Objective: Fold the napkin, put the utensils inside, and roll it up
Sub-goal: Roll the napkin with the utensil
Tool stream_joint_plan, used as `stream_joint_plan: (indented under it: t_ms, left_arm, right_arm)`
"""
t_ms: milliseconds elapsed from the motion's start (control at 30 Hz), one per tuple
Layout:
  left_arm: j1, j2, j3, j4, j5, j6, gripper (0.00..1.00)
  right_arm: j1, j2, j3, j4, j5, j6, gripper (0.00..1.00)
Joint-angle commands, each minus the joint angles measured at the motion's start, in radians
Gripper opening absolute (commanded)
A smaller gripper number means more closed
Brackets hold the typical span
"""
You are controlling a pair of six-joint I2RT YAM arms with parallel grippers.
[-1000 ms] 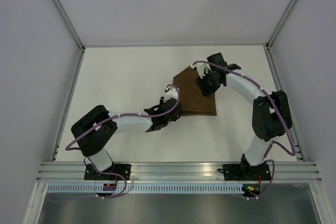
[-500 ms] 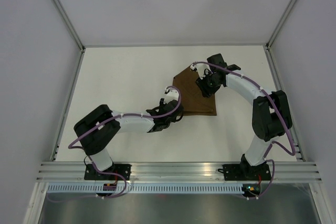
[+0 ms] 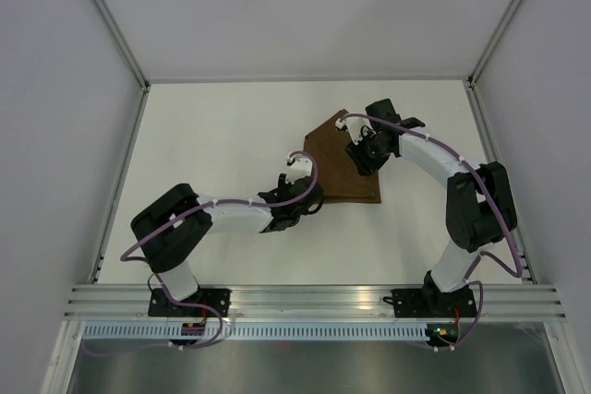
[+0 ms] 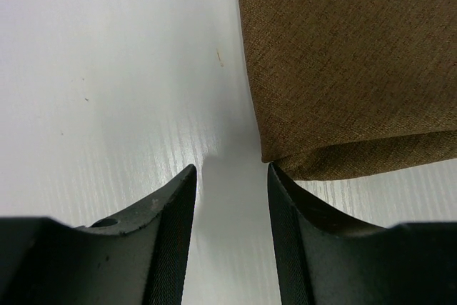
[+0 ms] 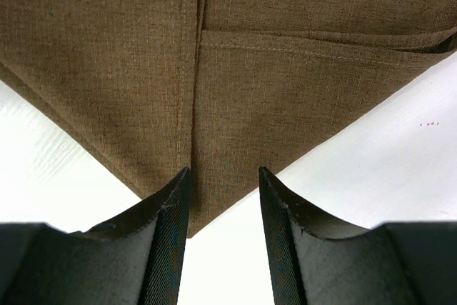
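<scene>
The fingers (image 4: 168,226) of my left gripper (image 4: 228,171) are a little way apart and hold nothing. Only the bare white table (image 4: 107,69) shows in the gap between them. Just past the tip of the finger on the right side of that view is a corner of the napkin (image 4: 343,55). There I can see one layer of brown cloth lying on top of another. I cannot tell if that finger touches the cloth.

The fingers (image 5: 161,241) of my right gripper (image 5: 223,173) are a little way apart too. A pointed corner of the napkin lies flat in the gap between them, and they are not squeezing it. Stitched hems run across the cloth here, where the layers meet.

From above, the napkin lies folded on the table, a bit right of the middle. My left gripper is at its near left corner. My right gripper is over its far right part.
</scene>
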Motion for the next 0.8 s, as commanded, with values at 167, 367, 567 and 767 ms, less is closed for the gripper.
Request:
stream_joint_plan:
  t_ms: [167,367,567,767]
  left_arm:
    - [-0.008,-0.246,-0.020,0.005,-0.027,-0.021,0.54]
    - [0.014,-0.397,-0.014,-0.031,-0.012,-0.012,0.57]
    - [0.054,-0.526,0.019,-0.064,0.010,0.054,0.57]
    - [0.115,-0.606,0.048,-0.088,0.055,0.125,0.58]
  right_arm:
    - [0.014,-0.133,-0.051,0.015,-0.088,-0.171,0.51]
    - [0.103,-0.235,-0.187,0.092,-0.112,-0.317,0.64]
    - [0.210,-0.219,-0.315,0.226,-0.041,-0.426,0.71]
    - [0.241,-0.168,-0.365,0.330,0.014,-0.454,0.72]
